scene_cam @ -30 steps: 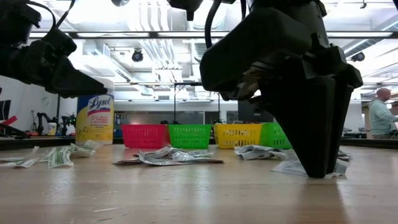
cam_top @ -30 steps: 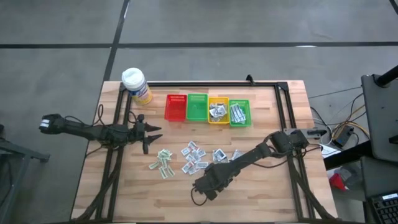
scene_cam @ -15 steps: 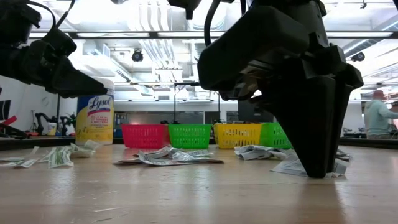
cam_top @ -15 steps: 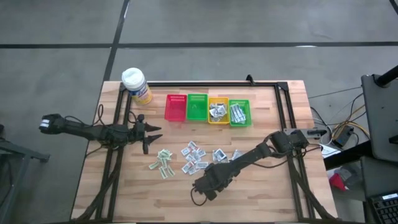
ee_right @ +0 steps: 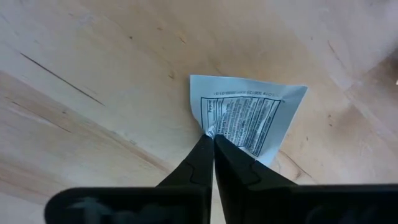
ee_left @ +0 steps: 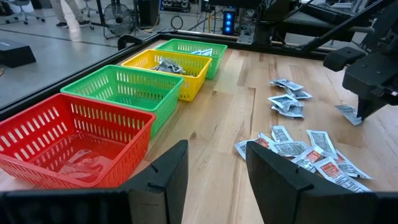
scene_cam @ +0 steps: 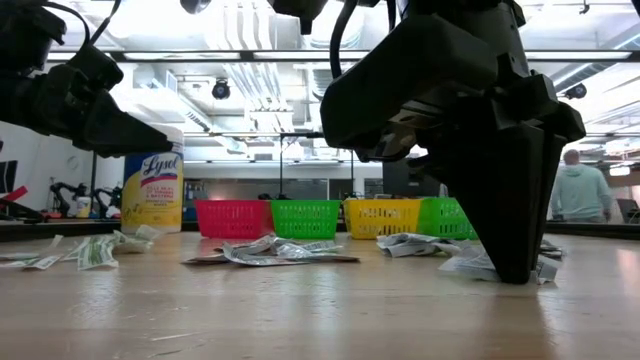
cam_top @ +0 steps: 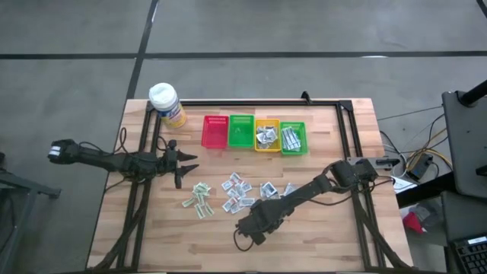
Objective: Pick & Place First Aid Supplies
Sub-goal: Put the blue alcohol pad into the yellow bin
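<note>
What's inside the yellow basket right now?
The yellow basket holds a small heap of packets. Anything buried beneath that heap, and the basket's floor, is covered.

Your arms: all matte black, chunky jointed links, black cable looping off left arm (cam_top: 114,160). Right gripper (ee_right: 211,144) fingers: slim black wedges, tapering to points.

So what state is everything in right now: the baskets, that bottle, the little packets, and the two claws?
Red plastic basket: empty.
Green plastic basket beside it: empty.
Yellow plastic basket: holds packets.
End green basket: holds packets.
Yellow bottle with white cap: upright, capped.
Loose white paper packets: scattered flat on the wooden table.
Right gripper: shut on one packet's edge.
Left gripper: open, holding nothing.
</note>
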